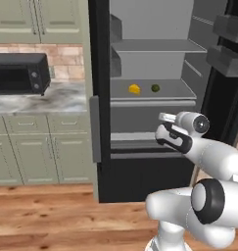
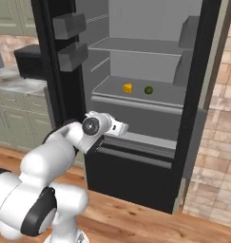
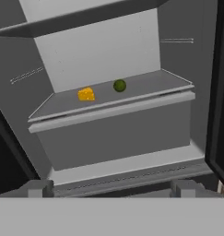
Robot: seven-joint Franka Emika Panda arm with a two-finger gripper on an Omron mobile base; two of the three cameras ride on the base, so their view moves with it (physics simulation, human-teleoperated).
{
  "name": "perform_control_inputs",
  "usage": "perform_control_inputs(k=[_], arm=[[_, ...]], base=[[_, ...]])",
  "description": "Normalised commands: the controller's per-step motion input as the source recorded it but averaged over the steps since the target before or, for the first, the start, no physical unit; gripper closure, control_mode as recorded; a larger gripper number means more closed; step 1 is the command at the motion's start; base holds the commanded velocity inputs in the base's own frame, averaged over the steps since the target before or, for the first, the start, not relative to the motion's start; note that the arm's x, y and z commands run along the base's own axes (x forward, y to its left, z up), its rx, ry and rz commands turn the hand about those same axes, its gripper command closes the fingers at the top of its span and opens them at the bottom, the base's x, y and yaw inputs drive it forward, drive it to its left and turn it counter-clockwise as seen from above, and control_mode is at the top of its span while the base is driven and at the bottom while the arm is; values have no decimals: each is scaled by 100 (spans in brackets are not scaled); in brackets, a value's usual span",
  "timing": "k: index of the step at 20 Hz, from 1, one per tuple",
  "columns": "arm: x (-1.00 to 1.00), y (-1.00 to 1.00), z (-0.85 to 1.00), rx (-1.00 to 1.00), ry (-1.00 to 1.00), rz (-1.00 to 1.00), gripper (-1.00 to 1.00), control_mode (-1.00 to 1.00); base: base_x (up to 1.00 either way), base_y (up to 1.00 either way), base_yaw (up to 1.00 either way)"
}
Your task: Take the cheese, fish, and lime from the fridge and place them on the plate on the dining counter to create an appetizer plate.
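Fridge (image 1: 103,98) stands open, grey interior exposed. Cheese (image 1: 134,89), a small yellow-orange wedge, sits on the middle shelf (image 1: 177,90), toward the left. Lime (image 1: 155,88), small, dark green and round, sits just beside it to the right, apart, not touching. Fish not made out on any visible shelf.

Claw (image 2: 122,127) hangs in front of the fridge, above the middle shelf's level and outside the opening, pointing inward. Jaws stand fully apart, holding nothing. In the hand view the two finger tips (image 3: 37,188) rise at the bottom edge, with the cheese (image 3: 86,94) and lime (image 3: 119,85) well ahead.

Step in hand, as I judge it: the reach for a first item, probably the cheese.

To do it well: keep the claw above the shelf's front lip while going in, or the fingers will catch the edge. Centre the wedge between the jaws and close on its flat sides. Approach from the left of the lime so it isn't nudged and set rolling. Keep the wrist under the upper shelf (image 1: 154,45).
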Motion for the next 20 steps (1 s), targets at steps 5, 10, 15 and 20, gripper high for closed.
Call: perform_control_inputs(k=[5,10,15,20], arm=[[0,0,0,0,0,0,-100,100],[0,0,0,0,0,0,-100,100],[0,0,0,0,0,0,-100,100],[0,0,0,0,0,0,-100,100]], base=[[99,-13,0],[100,-15,0],[100,-15,-2],[60,-24,-1]])
